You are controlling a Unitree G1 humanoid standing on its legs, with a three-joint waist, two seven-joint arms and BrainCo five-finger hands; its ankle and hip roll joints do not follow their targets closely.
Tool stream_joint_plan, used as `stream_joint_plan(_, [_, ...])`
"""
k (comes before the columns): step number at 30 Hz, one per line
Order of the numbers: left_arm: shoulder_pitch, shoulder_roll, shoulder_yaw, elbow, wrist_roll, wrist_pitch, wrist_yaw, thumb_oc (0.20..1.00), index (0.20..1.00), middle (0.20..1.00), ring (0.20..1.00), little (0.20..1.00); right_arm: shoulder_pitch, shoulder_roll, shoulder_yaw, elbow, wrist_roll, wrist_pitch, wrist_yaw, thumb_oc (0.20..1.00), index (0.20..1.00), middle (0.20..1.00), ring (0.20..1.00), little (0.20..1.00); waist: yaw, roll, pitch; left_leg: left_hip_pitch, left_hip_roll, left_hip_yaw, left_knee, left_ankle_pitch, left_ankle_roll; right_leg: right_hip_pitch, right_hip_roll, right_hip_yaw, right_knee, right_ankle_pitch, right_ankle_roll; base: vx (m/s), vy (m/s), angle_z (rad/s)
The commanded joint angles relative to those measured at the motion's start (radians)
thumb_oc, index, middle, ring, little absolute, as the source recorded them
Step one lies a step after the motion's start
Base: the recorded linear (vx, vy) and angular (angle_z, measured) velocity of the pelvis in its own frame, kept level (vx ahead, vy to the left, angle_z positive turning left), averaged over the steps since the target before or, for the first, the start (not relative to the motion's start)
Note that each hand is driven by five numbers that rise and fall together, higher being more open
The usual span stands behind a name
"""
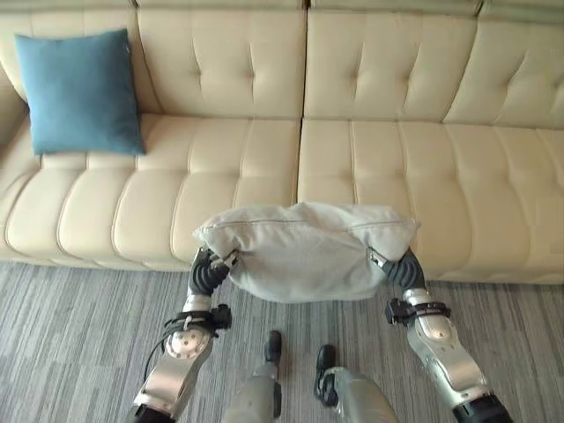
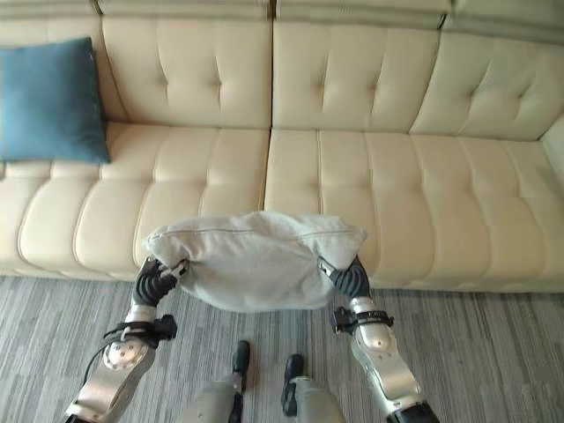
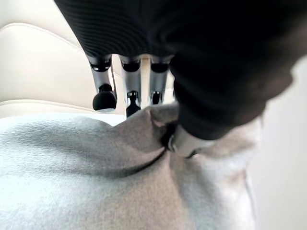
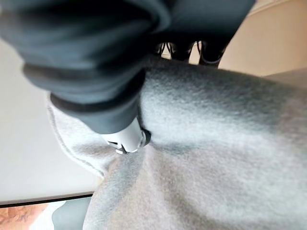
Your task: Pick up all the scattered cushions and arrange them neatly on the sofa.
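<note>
A pale grey cushion hangs in the air just before the sofa's front edge, near its middle seam, held by its two ends. My left hand pinches the cushion's left corner: in the left wrist view its fingers reach behind the fabric and its thumb digs into the front. My right hand grips the right corner the same way, thumb pressed into the grey cloth. A blue cushion leans upright against the backrest at the sofa's far left.
The cream tufted sofa spans the whole width, its middle and right seats bare. Grey striped carpet lies in front of it.
</note>
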Motion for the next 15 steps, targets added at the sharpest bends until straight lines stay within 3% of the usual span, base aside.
stream_joint_plan(1, [-0.093,-0.009,0.015,-0.030,0.007,-0.094,-0.042,0.200,0.200,0.200,0.200,0.200,-0.076,-0.003,-0.001,-0.123,-0.012,-0.096,0.041,0.200,0.200,0.200,0.200,0.200,-0.009,-0.031,-0.042,0.014,0.034,0.013,0.084,-0.140,-0.061,0.056,-0.026,0.011,-0.183,0.098,0.116,0.04,-0.104,0.17])
stream_joint_plan(5, [-0.084,-0.017,0.015,-0.023,-0.003,-0.094,-0.050,0.200,0.200,0.200,0.200,0.200,-0.066,-0.013,-0.020,-0.131,-0.016,-0.099,0.021,0.200,0.200,0.200,0.200,0.200,-0.009,-0.040,-0.042,-0.029,0.048,0.034,0.189,-0.129,-0.060,0.084,-0.032,-0.011,-0.191,0.094,0.103,0.06,-0.073,0.21])
stream_joint_plan(7, [-0.066,-0.022,0.011,-0.016,-0.011,-0.095,-0.065,0.200,0.200,0.200,0.200,0.200,-0.053,-0.013,-0.025,-0.134,-0.011,-0.097,0.025,0.200,0.200,0.200,0.200,0.200,-0.009,-0.036,-0.060,-0.014,0.042,0.061,0.183,-0.157,-0.044,0.103,-0.029,-0.018,-0.204,0.093,0.103,0.14,-0.033,0.16])
stream_joint_plan(10, [-0.048,-0.020,0.015,-0.009,-0.005,-0.083,-0.077,0.200,0.200,0.200,0.200,0.200,-0.032,-0.005,-0.040,-0.110,0.001,-0.083,0.031,0.200,0.200,0.200,0.200,0.200,-0.008,-0.034,-0.078,-0.017,0.007,0.109,0.147,-0.154,-0.033,0.131,-0.028,-0.015,-0.234,0.096,0.110,0.17,0.016,0.15])
stream_joint_plan(11, [-0.041,-0.019,0.027,-0.004,0.001,-0.077,-0.082,0.200,0.200,0.200,0.200,0.200,-0.025,0.008,-0.056,-0.086,0.017,-0.083,0.030,0.200,0.200,0.200,0.200,0.200,0.007,-0.024,-0.095,-0.064,-0.050,0.178,0.104,-0.120,-0.023,0.152,0.006,0.003,-0.255,0.095,0.118,0.23,0.060,0.19])
stream_joint_plan(15, [-0.022,-0.011,0.034,-0.005,0.004,-0.074,-0.090,0.200,0.200,0.200,0.200,0.200,-0.011,0.030,-0.062,-0.068,0.043,-0.085,0.030,0.200,0.200,0.200,0.200,0.200,0.044,-0.017,-0.112,-0.085,-0.066,0.233,0.093,-0.089,-0.024,0.221,0.047,0.035,-0.270,0.077,0.119,0.21,0.063,-0.22])
